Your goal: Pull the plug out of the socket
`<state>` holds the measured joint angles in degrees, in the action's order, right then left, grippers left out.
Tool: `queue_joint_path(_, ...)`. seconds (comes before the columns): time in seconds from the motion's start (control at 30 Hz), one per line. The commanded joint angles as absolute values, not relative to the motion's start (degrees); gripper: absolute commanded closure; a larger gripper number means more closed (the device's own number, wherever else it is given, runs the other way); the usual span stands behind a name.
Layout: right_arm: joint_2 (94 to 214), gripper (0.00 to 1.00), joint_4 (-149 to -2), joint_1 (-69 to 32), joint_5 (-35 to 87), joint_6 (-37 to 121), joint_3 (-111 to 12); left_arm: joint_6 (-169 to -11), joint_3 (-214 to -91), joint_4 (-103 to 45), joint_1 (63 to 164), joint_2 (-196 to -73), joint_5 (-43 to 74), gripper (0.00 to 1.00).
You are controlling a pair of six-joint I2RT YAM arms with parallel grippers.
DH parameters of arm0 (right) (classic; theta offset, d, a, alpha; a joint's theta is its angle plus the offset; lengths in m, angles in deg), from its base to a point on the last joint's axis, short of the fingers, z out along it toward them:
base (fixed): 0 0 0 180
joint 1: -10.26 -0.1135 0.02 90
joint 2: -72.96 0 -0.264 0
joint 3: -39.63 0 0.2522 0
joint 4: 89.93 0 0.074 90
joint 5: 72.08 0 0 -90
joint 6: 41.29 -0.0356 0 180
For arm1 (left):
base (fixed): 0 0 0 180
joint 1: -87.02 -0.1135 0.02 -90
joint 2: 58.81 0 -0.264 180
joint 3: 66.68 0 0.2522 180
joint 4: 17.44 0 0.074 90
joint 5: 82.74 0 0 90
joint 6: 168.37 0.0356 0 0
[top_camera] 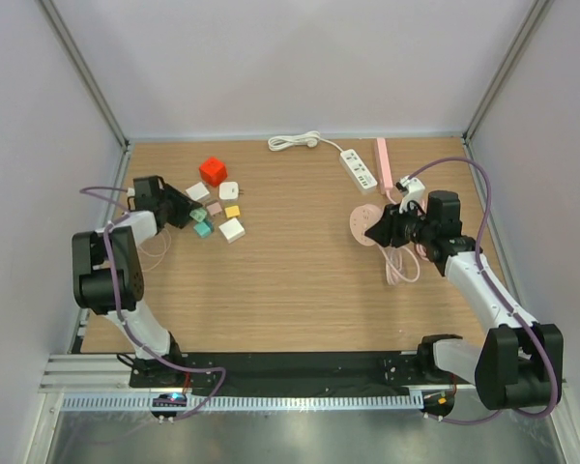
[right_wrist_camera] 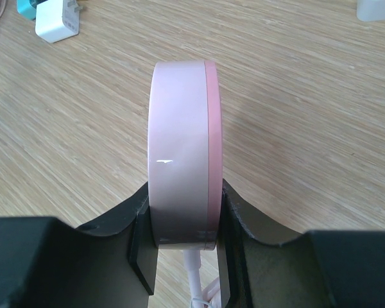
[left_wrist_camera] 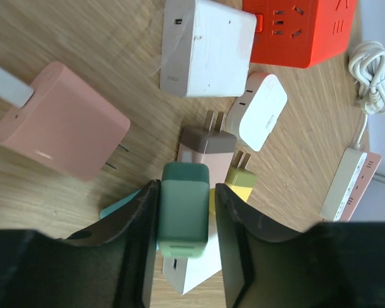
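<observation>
One grip logged: right gripper [right_wrist_camera: 183,192] pinching pink round socket [right_wrist_camera: 179,128] upright on edge, left gripper [left_wrist_camera: 186,192] straddling green plug [left_wrist_camera: 185,212], squeeze unclear, gap at one jaw; risk of plug slipping from opening jaws, knocking yellow adapter [left_wrist_camera: 239,183] just beyond.

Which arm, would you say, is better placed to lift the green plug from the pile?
Left: the left gripper straddles the green plug, while the right gripper is shut on the pink round socket.

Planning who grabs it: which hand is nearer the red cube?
Left. The left hand is close beside the red cube, among the plugs; the right hand is far across the table, gripping a pink disc.
</observation>
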<state>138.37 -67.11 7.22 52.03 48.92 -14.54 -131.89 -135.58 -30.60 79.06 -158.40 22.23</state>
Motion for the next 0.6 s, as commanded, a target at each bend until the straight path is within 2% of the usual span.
queue_joint_path(0.0,138.17,0.99,-70.81,7.54,53.87,49.15,-17.91,-129.44,-138.10,-29.79,78.32,-159.79,24.84,0.55)
queue_joint_path(0.27,138.61,0.99,-70.81,8.15,54.31,49.15,-18.08,-127.94,-137.92,-29.62,76.74,-157.78,26.07,0.39)
queue_joint_path(0.3,138.70,0.99,-70.72,8.33,54.57,49.15,-18.08,-127.68,-137.92,-29.62,76.65,-155.77,25.90,0.35)
queue_joint_path(0.37,138.79,0.99,-70.72,8.77,54.83,48.97,-18.26,-126.63,-137.49,-29.88,76.39,-153.04,25.29,0.21)
queue_joint_path(0.4,138.79,0.99,-70.63,8.94,55.10,48.97,-18.34,-126.10,-137.40,-30.14,76.39,-150.50,24.76,0.20)
queue_joint_path(0.43,138.96,0.99,-70.63,9.12,55.19,48.80,-18.43,-125.14,-137.31,-31.01,76.39,-148.91,24.93,0.13)
queue_joint_path(0.47,138.97,0.99,-70.55,9.30,55.27,48.80,-18.61,-124.69,-137.13,-31.02,76.30,-147.50,25.28,0.03)
queue_joint_path(0.57,139.40,0.99,-70.37,9.47,55.97,48.80,-18.78,-123.90,-134.94,-32.33,76.39,-141.70,25.90,0.00)
